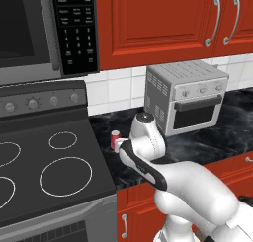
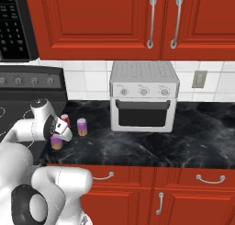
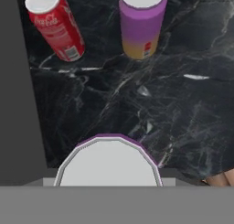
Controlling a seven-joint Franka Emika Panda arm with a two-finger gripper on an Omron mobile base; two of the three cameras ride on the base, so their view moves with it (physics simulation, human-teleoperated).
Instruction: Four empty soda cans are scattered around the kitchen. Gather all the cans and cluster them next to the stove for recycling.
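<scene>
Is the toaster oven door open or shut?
Shut: the toaster oven door sits flush with its front, handle up top.

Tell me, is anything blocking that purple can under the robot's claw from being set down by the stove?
Nothing visible does. The purple-pink can at the gripper already hangs over bare black marbled counter beside the grey stove's edge. The red can and another purple-pink can stand farther back, apart from it.
</scene>
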